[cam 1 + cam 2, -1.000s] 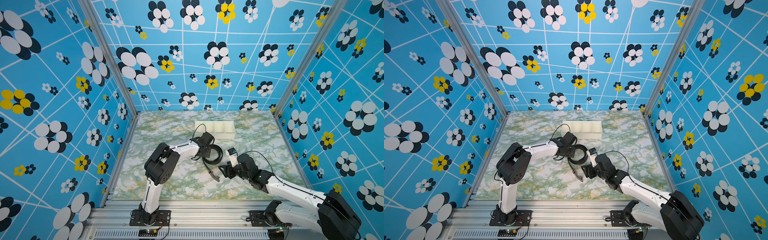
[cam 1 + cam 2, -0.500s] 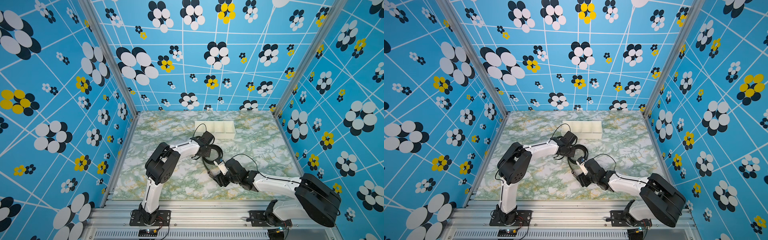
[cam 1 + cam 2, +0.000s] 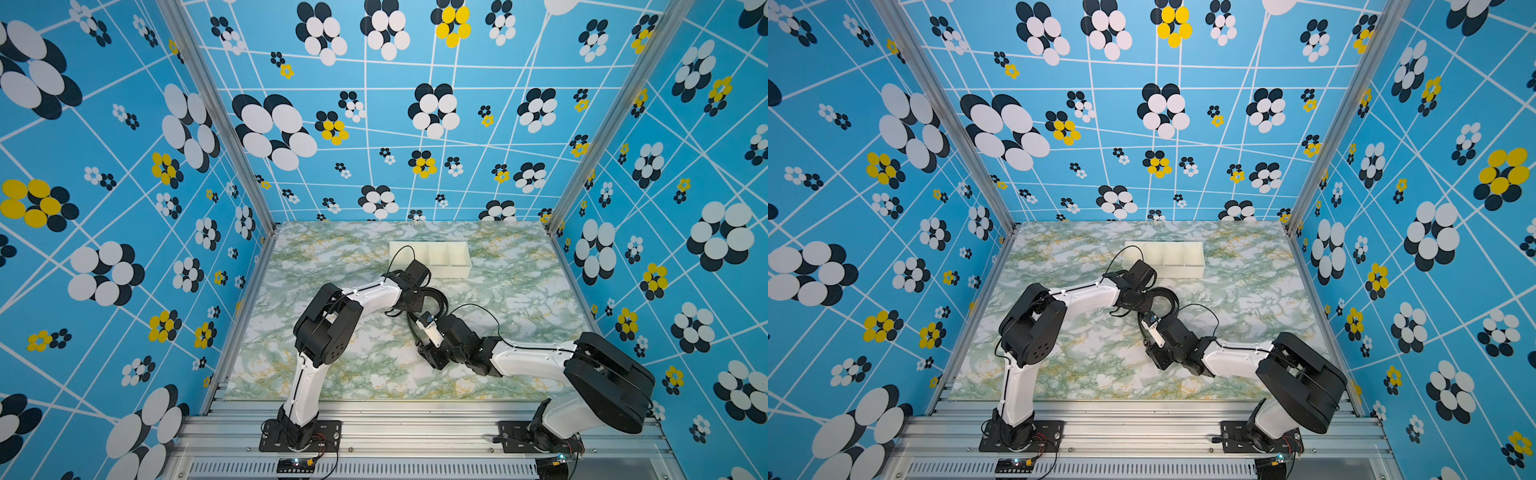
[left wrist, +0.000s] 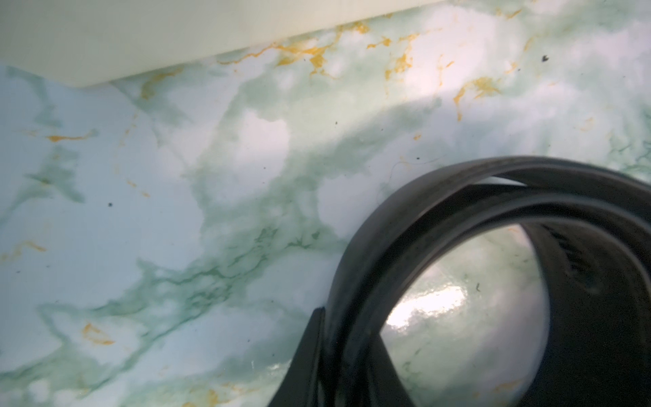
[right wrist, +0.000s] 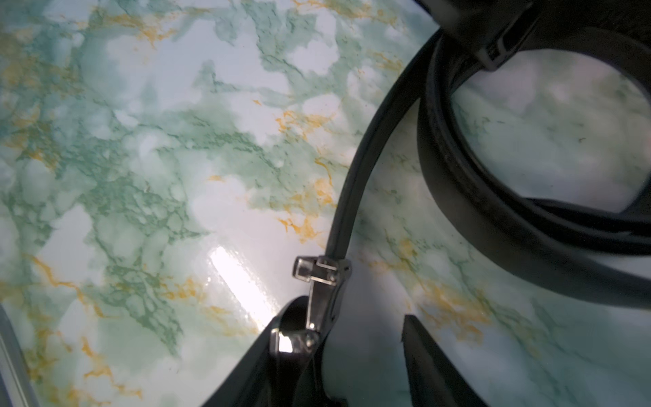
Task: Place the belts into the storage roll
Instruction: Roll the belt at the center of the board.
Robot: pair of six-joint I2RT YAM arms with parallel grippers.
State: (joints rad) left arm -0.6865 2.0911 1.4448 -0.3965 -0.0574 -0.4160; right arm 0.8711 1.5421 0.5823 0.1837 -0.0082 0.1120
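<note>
The black belt [image 3: 437, 296] [image 3: 1168, 296] lies partly coiled on the marbled table [image 3: 357, 374], just in front of the white storage roll [image 3: 451, 261] [image 3: 1184, 257]. My left gripper [image 3: 419, 303] [image 4: 347, 338] is shut on the coil's stacked turns [image 4: 440, 211]. A loose end of strap [image 5: 355, 183] runs from the coil to the metal buckle [image 5: 322, 292]. My right gripper [image 3: 424, 348] [image 5: 354, 317] is low over the table and open. The buckle sits between its fingers, against one fingertip [image 5: 292, 317], with a gap to the other.
The storage roll's near wall [image 4: 141, 35] stands close behind the left gripper, and its visible compartments hold nothing. Blue patterned walls enclose the table on three sides. An aluminium rail [image 3: 415, 424] carries both arm bases along the front edge.
My right arm has swung in towards the left and dropped low, bringing its jaws around the buckle end, and the jaws have narrowed. The left gripper and coil have stayed put.
</note>
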